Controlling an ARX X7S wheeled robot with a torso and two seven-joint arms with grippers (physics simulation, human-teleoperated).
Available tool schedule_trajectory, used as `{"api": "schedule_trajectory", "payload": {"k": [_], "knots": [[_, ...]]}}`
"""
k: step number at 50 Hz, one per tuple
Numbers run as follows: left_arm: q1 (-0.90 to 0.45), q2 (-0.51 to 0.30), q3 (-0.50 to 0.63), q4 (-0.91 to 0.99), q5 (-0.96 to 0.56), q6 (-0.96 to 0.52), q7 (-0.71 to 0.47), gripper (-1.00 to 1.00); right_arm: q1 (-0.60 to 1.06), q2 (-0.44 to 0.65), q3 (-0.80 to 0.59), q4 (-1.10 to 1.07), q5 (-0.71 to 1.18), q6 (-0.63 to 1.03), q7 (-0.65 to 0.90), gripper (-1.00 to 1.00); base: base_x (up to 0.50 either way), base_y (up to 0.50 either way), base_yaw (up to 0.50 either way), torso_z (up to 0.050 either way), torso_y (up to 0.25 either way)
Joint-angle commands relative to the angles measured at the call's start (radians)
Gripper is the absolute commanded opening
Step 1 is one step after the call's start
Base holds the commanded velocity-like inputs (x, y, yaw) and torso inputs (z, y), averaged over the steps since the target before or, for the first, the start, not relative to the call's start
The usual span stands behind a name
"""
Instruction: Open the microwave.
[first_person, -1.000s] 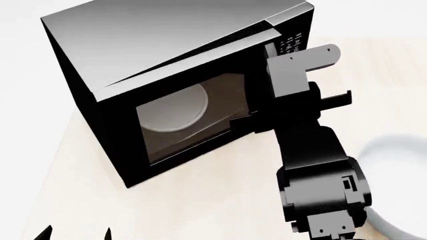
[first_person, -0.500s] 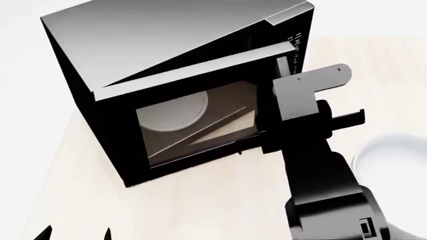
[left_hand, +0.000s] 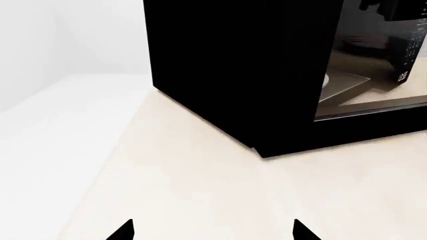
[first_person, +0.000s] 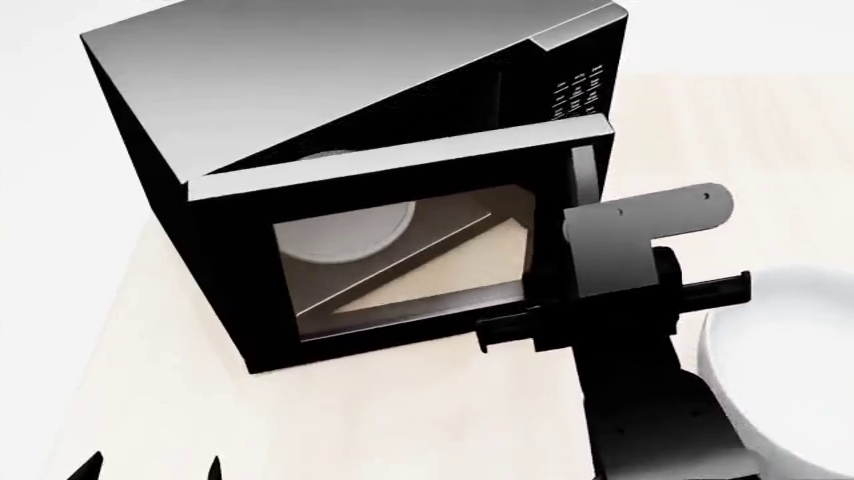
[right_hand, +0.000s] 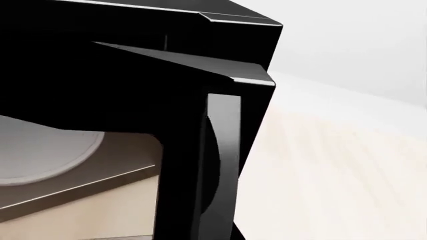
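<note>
Nearest the head camera, left pincer (first_person: 150, 468) hangs spread over the table (first_person: 400, 420).
Beyond it, the right pincer (first_person: 541, 320) reaches the door handle (right_hand: 223, 165); its grip cannot be told. Farther back stands the microwave (first_person: 334, 130), door ajar, turntable (first_person: 347, 228) visible inside.

A pale wooden tabletop (first_person: 160, 400) sits against plain white surroundings.

microwave (first_person: 334, 130) on table (first_person: 174, 400), bowl (first_person: 774, 360) at its right
</note>
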Motion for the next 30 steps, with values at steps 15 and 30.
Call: {"api": "schedule_trajectory", "payload": {"k": [15, 30], "knots": [[-0.005, -0.004, 0.008, -0.006, -0.006, 0.001, -0.008, 1.00, -0.108, -0.028, -0.006, -0.182, 0.187, -0.038, -0.032, -1.00, 0.00, 0.00, 0.00, 0.001, 0.002], [-0.009, -0.007, 0.013, -0.008, -0.010, 0.003, -0.011, 1.00, -0.108, -0.032, -0.014, -0.149, 0.179, -0.071, -0.025, 1.00, 0.00, 0.00, 0.00, 0.000, 0.002]]}}
